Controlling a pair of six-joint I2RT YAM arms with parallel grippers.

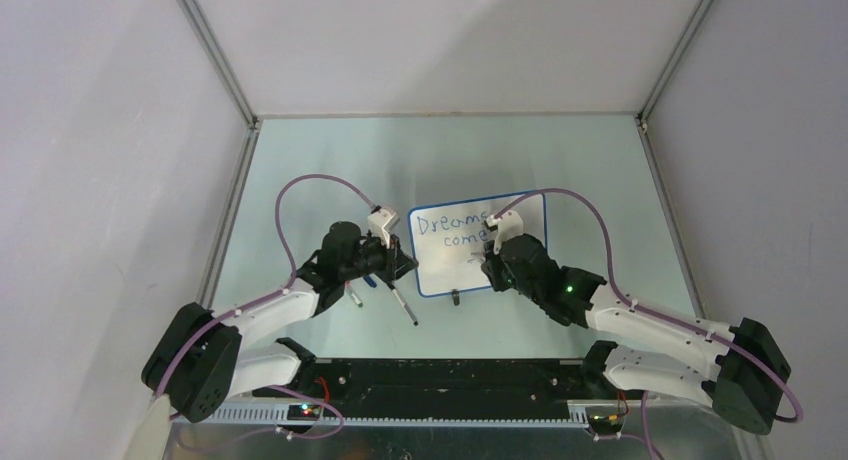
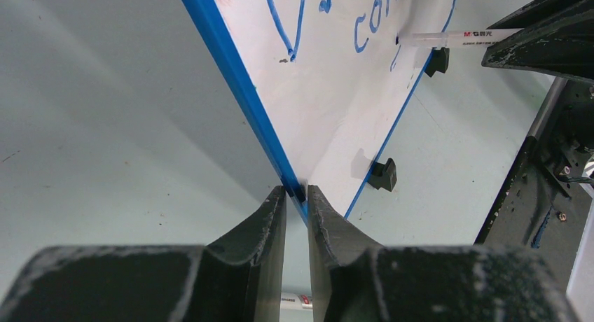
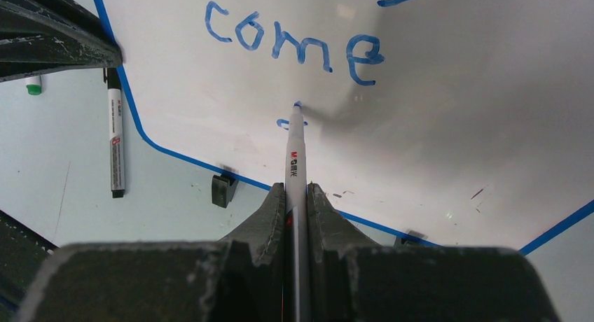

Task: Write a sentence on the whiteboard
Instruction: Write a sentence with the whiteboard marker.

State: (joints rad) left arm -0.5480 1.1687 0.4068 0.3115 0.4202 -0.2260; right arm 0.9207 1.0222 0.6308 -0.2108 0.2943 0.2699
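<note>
Here the right gripper (image 3: pixel 296 196) clamps a blue marker (image 3: pixel 295 154), tip touching the whiteboard (image 3: pixel 434 126) just ahead, below the sentence (image 3: pixel 294 45); the left gripper (image 2: pixel 297 196) pinches the board's corner edge.

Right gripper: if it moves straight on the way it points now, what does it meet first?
The whiteboard, most likely: the pen in the right gripper aims at it just below "come", its tip seemingly on the surface.

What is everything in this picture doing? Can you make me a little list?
whiteboard: on the table
left gripper: shut on the whiteboard's blue rim
right gripper: shut on the marker
marker: tip on the board, below "come"
sentence: "Dreams come" written, third line just begun
spare pen: lying beside the board
</note>
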